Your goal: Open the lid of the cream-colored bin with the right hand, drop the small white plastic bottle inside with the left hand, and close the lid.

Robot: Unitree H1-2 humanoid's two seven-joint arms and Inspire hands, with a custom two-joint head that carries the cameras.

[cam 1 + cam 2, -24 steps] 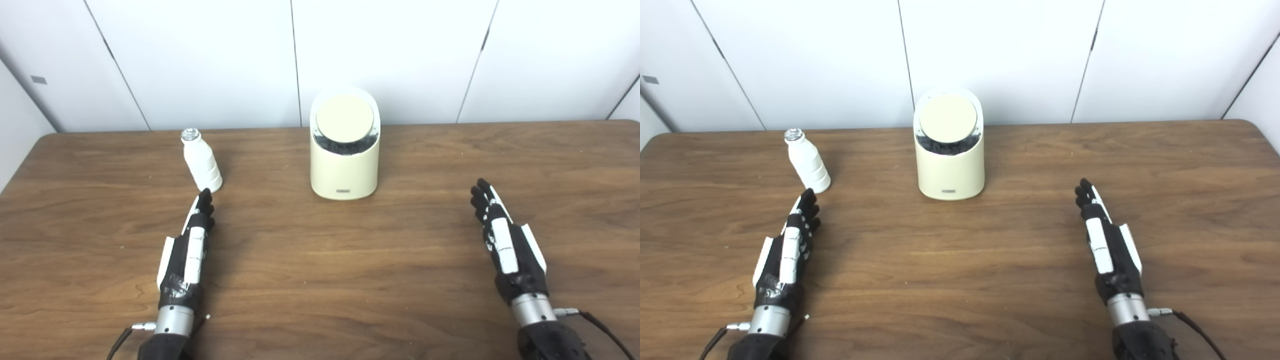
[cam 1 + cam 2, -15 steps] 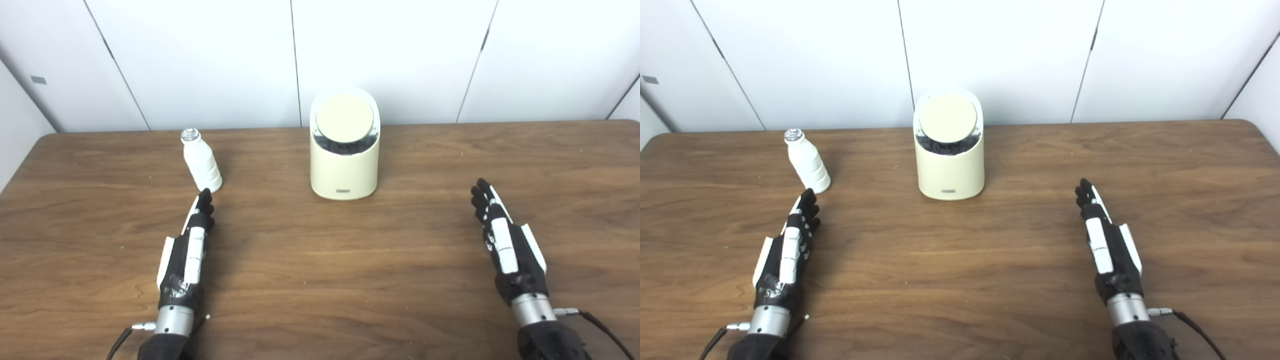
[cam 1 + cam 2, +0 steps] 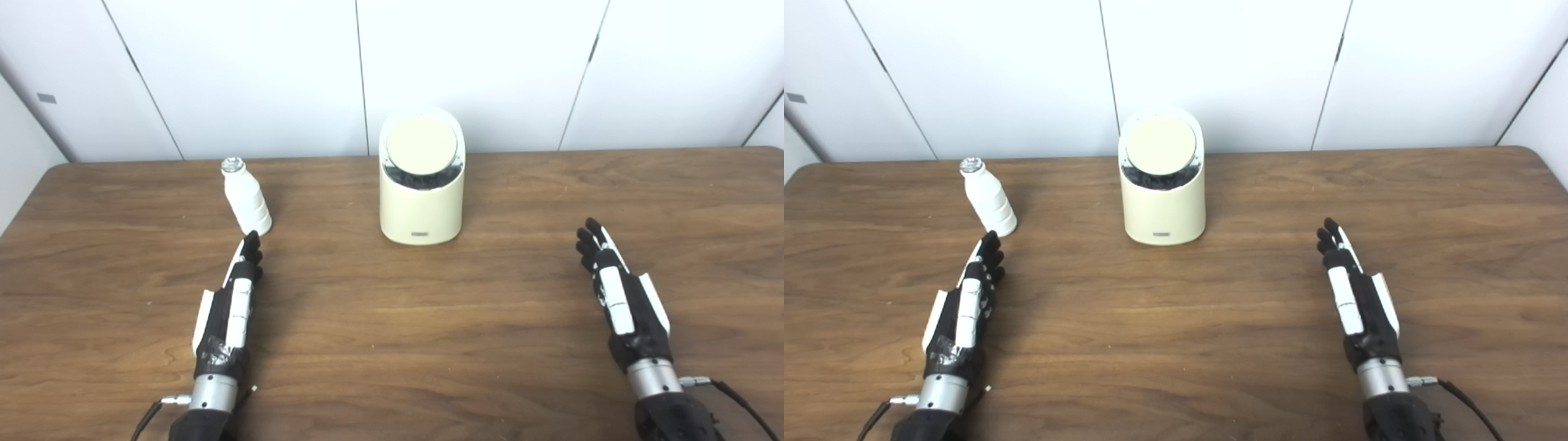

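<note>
A cream-colored bin (image 3: 421, 202) stands at the table's middle back, its round tilted lid (image 3: 421, 144) shut over a dark rim. A small white plastic bottle (image 3: 247, 199) with a clear cap stands upright to the bin's left. My left hand (image 3: 229, 306) lies flat and open on the table, fingertips just short of the bottle's base. My right hand (image 3: 618, 297) rests open at the right, well away from the bin. Neither hand holds anything.
The wooden table (image 3: 392, 343) stretches wide around both hands. White wall panels (image 3: 478, 67) stand right behind its far edge, close to the bin.
</note>
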